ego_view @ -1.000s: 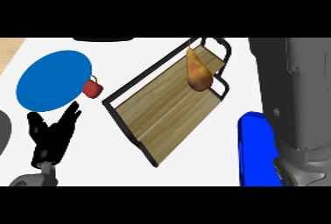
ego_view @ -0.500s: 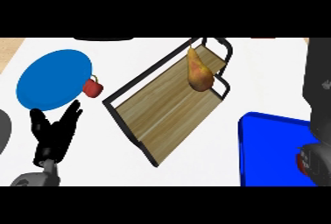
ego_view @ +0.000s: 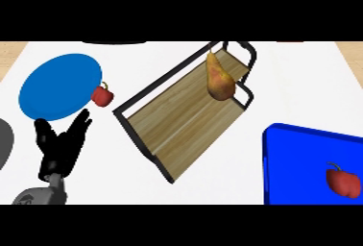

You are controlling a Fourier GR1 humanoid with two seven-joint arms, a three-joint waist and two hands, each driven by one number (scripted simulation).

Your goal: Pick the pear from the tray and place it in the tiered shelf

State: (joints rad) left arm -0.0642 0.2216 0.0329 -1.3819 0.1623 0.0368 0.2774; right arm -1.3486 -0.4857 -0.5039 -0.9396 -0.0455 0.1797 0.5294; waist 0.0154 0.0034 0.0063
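The pear (ego_view: 219,79) lay on the wooden tiered shelf, at the shelf's far end, close to the black frame (ego_view: 245,72) that rimmed it. It rested with its narrow stem end pointing away from the robot and its wider base toward the shelf's middle. The shelf sat diagonally across the white counter (ego_view: 297,86), running from the lower centre toward the upper right.

The left robot hand (ego_view: 62,144) showed at the lower left of the view, its fingers straight and raised, holding nothing. It stood on the near side of a blue plate (ego_view: 56,86) and well apart from the shelf and the pear. The right robot hand appeared nowhere in the view.

A small red fruit with a short stem (ego_view: 103,96) sat at the right edge of the blue plate, between the plate and the shelf; whether it touched the plate could not be told. At the lower right lay a blue tray (ego_view: 297,163) with a second red fruit (ego_view: 342,181) on it near the view's right edge. A grey object (ego_view: 4,144) was cut off by the left edge.
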